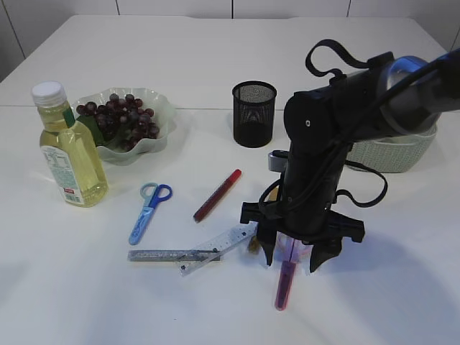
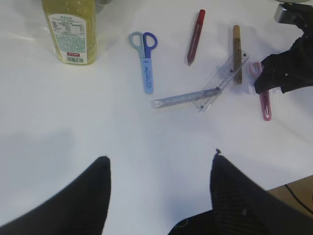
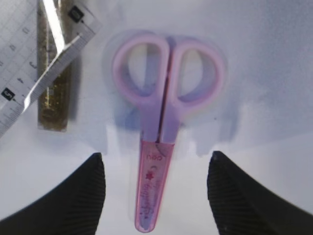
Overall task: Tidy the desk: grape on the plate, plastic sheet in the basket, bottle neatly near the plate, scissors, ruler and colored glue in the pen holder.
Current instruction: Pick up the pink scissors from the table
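Hovering over pink scissors (image 3: pixel 164 147) lying flat on bench (image 1: pixel 86 302), right fingers (image 3: pixel 234 196) spread, grasping nothing; left fingers (image 2: pixel 88 196) also released.

Cluttered white table (image 1: pixel 402 287)

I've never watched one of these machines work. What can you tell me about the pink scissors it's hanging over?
The pink scissors are small, plastic-looking, with two rounded pale handle loops and blades shut inside a translucent pink sheath. They lie flat on the white table, loops toward the clear ruler, not touching it. The right gripper hangs open above, fingers either side of the sheath.
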`<move>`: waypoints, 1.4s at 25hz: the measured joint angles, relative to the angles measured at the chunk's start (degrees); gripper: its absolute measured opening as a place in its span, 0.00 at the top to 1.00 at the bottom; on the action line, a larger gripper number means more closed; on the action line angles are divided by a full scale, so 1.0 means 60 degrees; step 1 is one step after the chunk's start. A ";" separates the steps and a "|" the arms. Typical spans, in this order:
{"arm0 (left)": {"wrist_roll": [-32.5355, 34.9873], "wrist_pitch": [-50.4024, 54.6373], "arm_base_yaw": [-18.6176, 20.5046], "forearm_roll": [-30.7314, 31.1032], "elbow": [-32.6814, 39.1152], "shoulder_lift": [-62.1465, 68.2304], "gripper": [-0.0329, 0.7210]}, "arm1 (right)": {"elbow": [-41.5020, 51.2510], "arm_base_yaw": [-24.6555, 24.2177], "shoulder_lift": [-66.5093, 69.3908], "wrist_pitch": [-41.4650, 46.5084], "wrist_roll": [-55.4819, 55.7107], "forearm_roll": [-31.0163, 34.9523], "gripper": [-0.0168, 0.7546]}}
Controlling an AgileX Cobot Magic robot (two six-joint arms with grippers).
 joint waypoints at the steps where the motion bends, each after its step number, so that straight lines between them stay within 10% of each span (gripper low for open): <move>1: 0.0000 0.0000 0.0000 0.0022 0.0000 0.0000 0.34 | 0.0000 0.0000 0.0000 0.0005 0.0000 -0.0040 0.31; 35: 0.0000 0.0116 0.0000 0.0076 0.0000 0.0000 0.34 | -0.0072 0.0000 0.0507 0.0253 0.0688 -0.0125 0.31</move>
